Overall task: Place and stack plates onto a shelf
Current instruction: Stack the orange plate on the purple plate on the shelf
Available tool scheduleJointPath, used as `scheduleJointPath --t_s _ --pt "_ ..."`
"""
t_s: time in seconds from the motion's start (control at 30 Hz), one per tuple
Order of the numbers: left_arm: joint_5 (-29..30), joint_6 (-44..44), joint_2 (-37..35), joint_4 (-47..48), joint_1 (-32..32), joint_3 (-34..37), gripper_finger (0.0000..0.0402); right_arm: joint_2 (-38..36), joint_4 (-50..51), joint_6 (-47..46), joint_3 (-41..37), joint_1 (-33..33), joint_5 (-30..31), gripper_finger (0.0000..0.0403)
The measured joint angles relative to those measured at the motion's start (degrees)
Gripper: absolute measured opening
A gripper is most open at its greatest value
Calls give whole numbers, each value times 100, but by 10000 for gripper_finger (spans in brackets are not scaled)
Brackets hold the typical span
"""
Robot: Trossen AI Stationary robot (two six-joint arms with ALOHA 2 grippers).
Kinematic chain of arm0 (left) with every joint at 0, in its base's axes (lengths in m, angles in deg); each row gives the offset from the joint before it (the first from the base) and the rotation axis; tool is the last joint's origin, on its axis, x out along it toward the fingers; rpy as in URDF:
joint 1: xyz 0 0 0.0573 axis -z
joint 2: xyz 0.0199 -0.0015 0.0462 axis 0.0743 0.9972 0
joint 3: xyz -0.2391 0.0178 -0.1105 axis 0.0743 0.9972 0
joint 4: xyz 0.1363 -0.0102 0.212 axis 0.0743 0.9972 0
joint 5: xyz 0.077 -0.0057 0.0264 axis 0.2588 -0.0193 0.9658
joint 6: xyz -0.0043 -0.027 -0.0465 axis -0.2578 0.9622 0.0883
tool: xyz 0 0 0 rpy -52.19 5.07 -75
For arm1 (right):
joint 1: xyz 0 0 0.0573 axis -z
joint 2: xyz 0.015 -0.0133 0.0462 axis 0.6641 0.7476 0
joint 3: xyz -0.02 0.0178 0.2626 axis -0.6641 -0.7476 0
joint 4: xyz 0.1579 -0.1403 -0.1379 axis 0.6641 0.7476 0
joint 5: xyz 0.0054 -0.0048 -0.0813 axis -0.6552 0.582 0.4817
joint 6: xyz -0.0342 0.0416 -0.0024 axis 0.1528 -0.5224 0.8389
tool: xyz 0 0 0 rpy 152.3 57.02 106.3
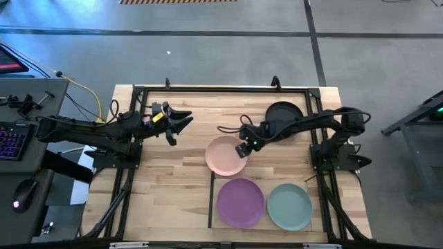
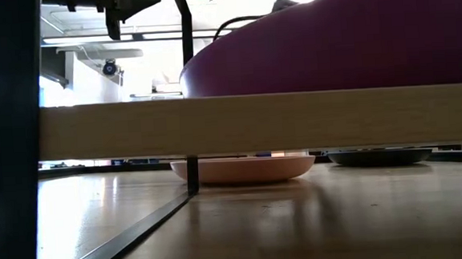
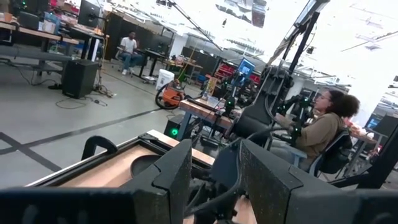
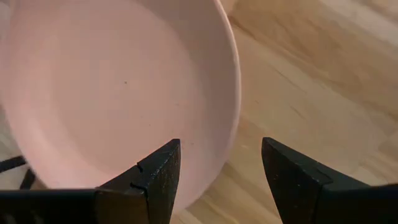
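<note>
Overhead, my left gripper [image 1: 181, 122] hangs over the bare left part of the table [image 1: 166, 180], its fingers spread apart and holding nothing; it is well apart from every plate. From my left wrist, those two dark fingers [image 3: 177, 171] stand parted with my right arm over the table and the room beyond between them, where a seated person [image 3: 320, 127] shows at a desk and another person [image 3: 129, 46] sits farther back. Moving right, the pink plate [image 1: 226, 155] lies flat on the tabletop, just beyond the far edge of the shelf [image 1: 318, 220] and near its left end. My right gripper [image 1: 243, 147] sits over the right rim of that pink plate, reaching in from the right. From my right wrist the fingers [image 4: 158, 177] are open, one over the inside of the pink plate [image 4: 112, 87] and the other over bare wood, so the rim lies between them; I cannot tell whether either finger touches it. Nothing is gripped. Behind my right arm the black plate [image 1: 285, 112] rests at the far side of the table, partly covered by the arm. On the shelf the purple plate [image 1: 240, 202] lies on the left half and the pale blue-green plate [image 1: 289, 206] on the right half, side by side, close together, neither stacked. At table height the shelf's pale front edge [image 2: 255, 122] crosses the view with the purple plate [image 2: 346, 46] on top of it, and the pink plate [image 2: 245, 169] and black plate [image 2: 381, 157] are seen on the tabletop beneath that edge.
</note>
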Motion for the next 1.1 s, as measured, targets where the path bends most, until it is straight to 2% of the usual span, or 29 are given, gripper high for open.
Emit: scheduleJointPath --t_s 0.2,0.33,0.43,0.7,0.83,1.1 --pt "0 0 0 2 0 -2 129 376 -2 -91 -2 -2 105 203" --pt "0 0 -1 1 0 -2 129 468 -95 -90 -4 0 114 183" --pt "0 0 0 -1 0 -2 129 470 -92 -53 -4 -2 154 149" --pt "37 -1 0 2 0 -2 129 416 -148 172 -2 117 169 11" --pt "127 -2 -2 0 0 -2 129 229 14 487 -4 301 -82 14" --pt "131 -2 0 77 -2 -4 129 -680 899 1370 -4 850 0 1"
